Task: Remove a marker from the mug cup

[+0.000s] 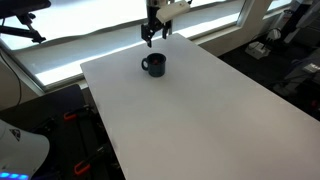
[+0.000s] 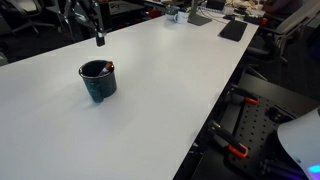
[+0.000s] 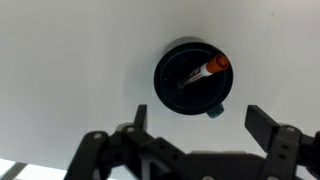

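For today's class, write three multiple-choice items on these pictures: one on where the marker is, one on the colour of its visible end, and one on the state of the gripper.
1. Where is the marker?
A. inside the mug cup
B. lying beside the mug cup
C. on the floor

2. What colour is the marker's upper end?
A. green
B. orange-red
C. white

3. How is the gripper?
A. shut on the marker
B. shut on the mug's handle
C. open and empty

Answers:
1 A, the wrist view shows it leaning inside the rim.
2 B, that end is orange-red against the dark mug.
3 C, its fingers are spread apart above the mug and hold nothing.
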{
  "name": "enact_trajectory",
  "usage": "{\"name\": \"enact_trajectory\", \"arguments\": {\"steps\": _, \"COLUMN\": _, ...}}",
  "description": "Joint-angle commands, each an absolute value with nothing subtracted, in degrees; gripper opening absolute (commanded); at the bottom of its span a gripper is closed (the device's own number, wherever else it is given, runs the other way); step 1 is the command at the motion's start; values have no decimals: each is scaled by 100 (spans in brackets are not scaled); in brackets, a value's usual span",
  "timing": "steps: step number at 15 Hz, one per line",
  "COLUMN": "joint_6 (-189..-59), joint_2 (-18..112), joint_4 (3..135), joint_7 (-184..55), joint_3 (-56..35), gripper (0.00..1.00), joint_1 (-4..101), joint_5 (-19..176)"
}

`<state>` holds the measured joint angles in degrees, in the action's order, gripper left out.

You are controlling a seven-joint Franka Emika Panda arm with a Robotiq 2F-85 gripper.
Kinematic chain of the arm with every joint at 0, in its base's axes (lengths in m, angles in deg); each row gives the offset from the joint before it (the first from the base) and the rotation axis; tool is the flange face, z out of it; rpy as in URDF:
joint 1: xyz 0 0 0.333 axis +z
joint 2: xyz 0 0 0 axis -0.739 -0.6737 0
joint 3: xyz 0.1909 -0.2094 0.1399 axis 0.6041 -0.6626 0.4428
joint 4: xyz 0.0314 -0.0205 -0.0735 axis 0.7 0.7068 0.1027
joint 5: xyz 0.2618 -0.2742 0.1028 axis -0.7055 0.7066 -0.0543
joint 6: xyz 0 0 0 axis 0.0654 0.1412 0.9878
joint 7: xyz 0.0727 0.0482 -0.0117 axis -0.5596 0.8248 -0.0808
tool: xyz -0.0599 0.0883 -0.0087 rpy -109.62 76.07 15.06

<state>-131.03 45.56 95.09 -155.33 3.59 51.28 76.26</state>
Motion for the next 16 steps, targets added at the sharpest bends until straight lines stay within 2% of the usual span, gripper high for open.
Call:
{"name": "enact_trajectory", "arguments": {"steps": 1, "joint_6": -13076, "joint_2": 4496, "joint_4": 9494, "joint_7": -15508, "joint_3": 406, "gripper": 100, "joint_1": 5080, "joint_5": 7636}}
{"name": "enact_trajectory", "arguments": {"steps": 16, "joint_6": -13072, "joint_2": 4016, "joint_4": 9460, "joint_7": -15488, "joint_3": 360, "gripper": 100, "joint_1": 4971, "joint_5": 7717}}
